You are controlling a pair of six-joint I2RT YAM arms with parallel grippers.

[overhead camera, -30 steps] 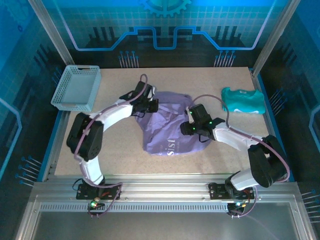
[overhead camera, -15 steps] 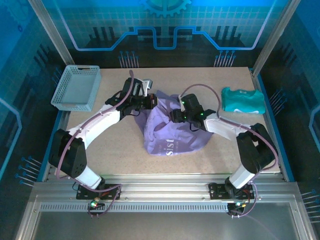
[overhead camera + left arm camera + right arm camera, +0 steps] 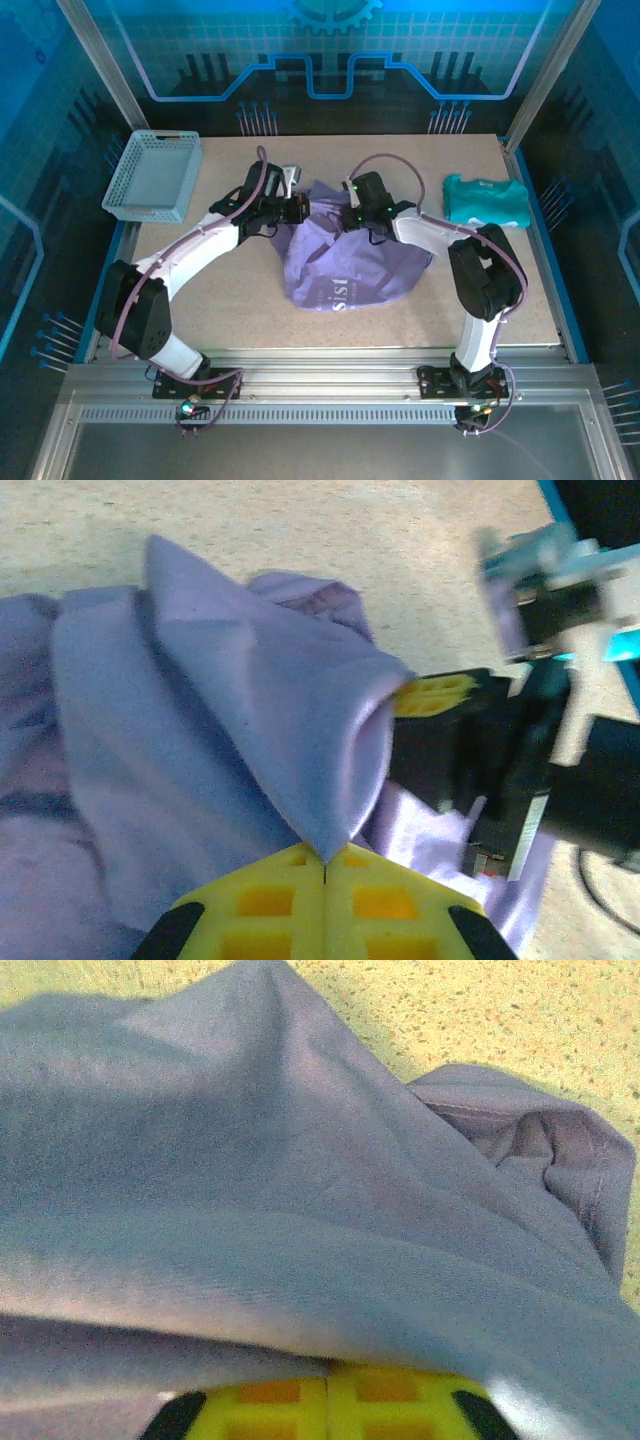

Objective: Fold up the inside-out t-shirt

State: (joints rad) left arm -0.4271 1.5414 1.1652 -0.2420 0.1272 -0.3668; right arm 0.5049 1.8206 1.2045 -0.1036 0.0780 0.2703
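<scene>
The inside-out t-shirt [image 3: 345, 270] is a crumpled lavender heap in the middle of the table, with pale lettering near its front. My left gripper [image 3: 300, 208] is at its far left edge. In the left wrist view that gripper [image 3: 325, 865] is shut, and a peak of the t-shirt [image 3: 200, 740] is pinched between its yellow fingertips. My right gripper [image 3: 350, 218] sits close beside it at the far edge. In the right wrist view that gripper [image 3: 327, 1368] is shut, with the t-shirt [image 3: 250, 1180] caught at its tips and draped over them.
A grey mesh basket [image 3: 153, 176] stands at the far left corner. A folded teal garment [image 3: 487, 200] lies at the far right. The right gripper's yellow finger [image 3: 430, 695] shows just past the held cloth peak, so the two grippers are very near each other.
The right gripper has travelled from the shirt's middle up and left to its far edge and closed on the cloth. The left arm has lifted its gripper and kept its grip.
</scene>
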